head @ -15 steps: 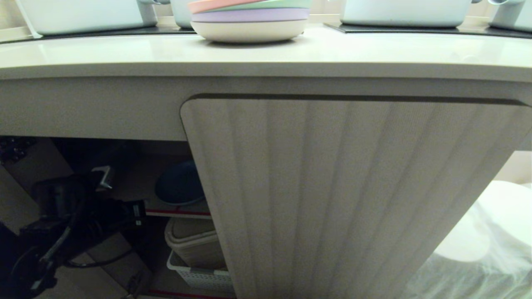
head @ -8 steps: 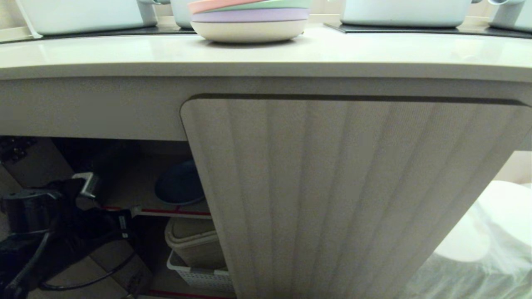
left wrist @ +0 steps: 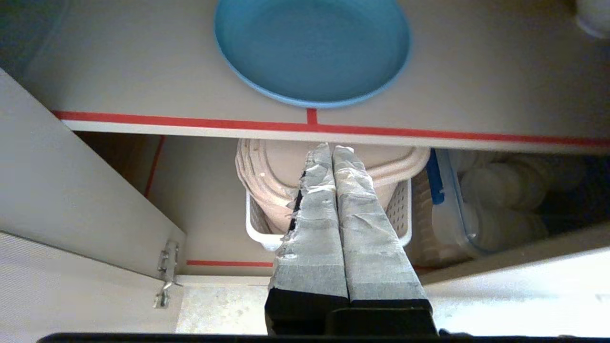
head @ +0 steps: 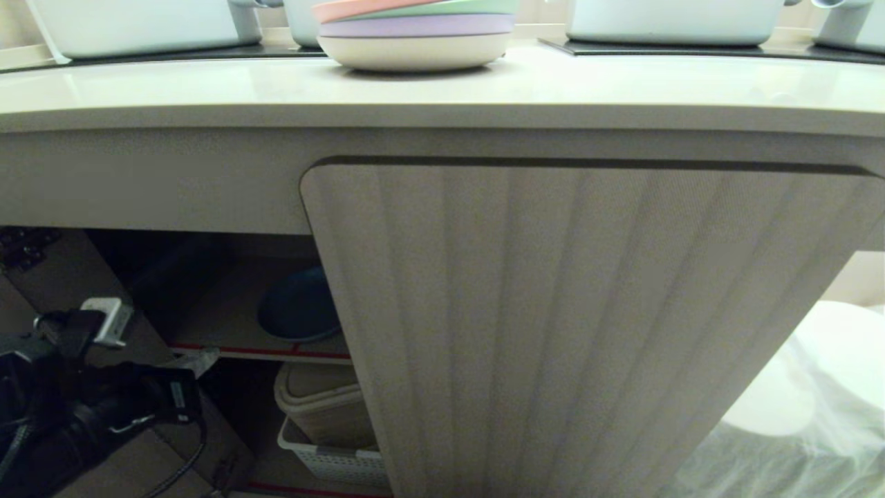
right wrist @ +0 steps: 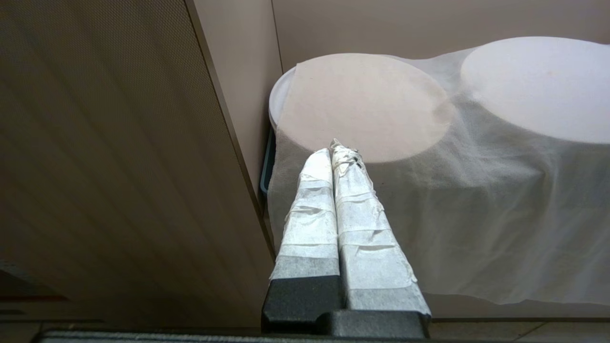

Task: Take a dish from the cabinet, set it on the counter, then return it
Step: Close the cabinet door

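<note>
The light-blue dish [left wrist: 312, 47] lies flat on the cabinet's inner shelf [left wrist: 143, 85], just behind its red edge; in the head view the dish [head: 297, 308] shows dark in the open left compartment. My left gripper [left wrist: 332, 148] is shut and empty, its tips in front of and slightly below the shelf edge, apart from the dish. It sits low at the left in the head view [head: 199, 360]. The cabinet's right door [head: 588, 311] is closed under the counter [head: 622, 90]. My right gripper [right wrist: 336, 150] is shut and empty, parked beside that door.
A pink-topped stack of pastel plates [head: 415, 31] and white pots stand on the counter. Under the shelf are a white basket [left wrist: 257, 228] holding beige tubs and a clear lidded box [left wrist: 476, 209]. The open left door [left wrist: 71, 200] stands close beside my left gripper. White cloth-covered round shapes [right wrist: 429, 143] lie to the right.
My left arm has drawn back out of the cabinet opening, moving left and down in the head view. The dish has stayed on the shelf.
</note>
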